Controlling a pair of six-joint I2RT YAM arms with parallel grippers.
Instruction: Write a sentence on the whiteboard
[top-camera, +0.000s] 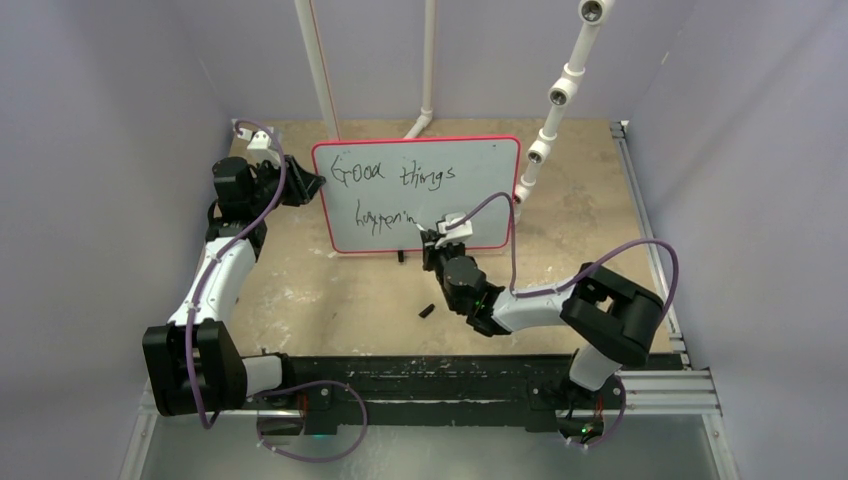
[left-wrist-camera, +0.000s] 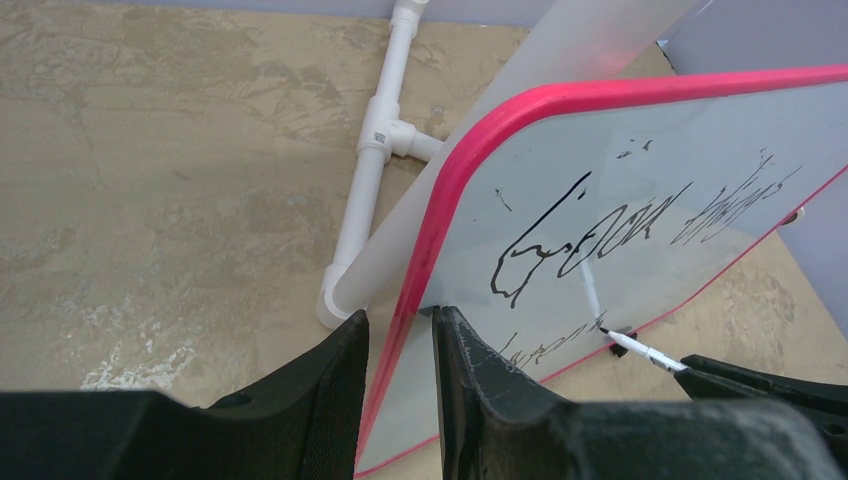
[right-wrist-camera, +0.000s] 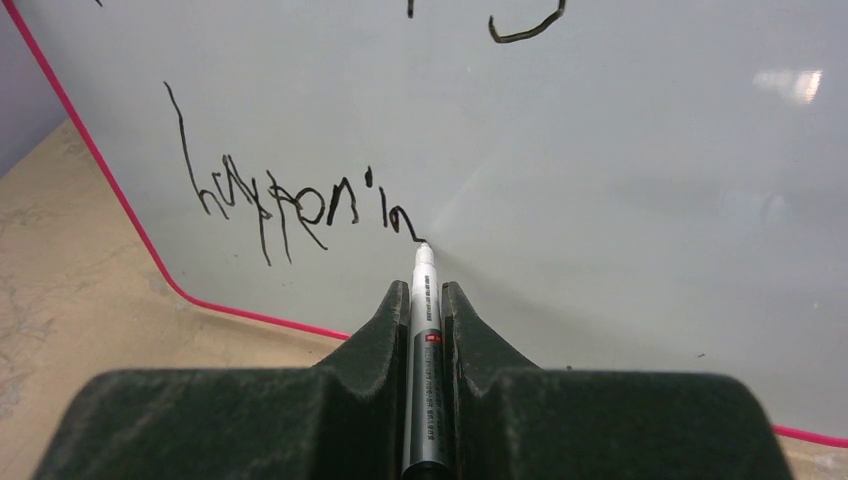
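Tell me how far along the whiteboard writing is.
Done: "Good things" fills the top line of the black handwritten sentence on the glossy white, pink-rimmed whiteboard. In hand: the right gripper presses a slim white marker at the end of "happenin"; the left gripper clamps the board's edge. Left: probably the ending.

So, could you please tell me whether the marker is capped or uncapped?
Uncapped: the marker shows a bare tip touching the whiteboard at the end of the black writing, held in the shut right gripper.

Top cam looks down from high behind; both wrist cams sit close up, all three sharing the whiteboard (top-camera: 485, 165).
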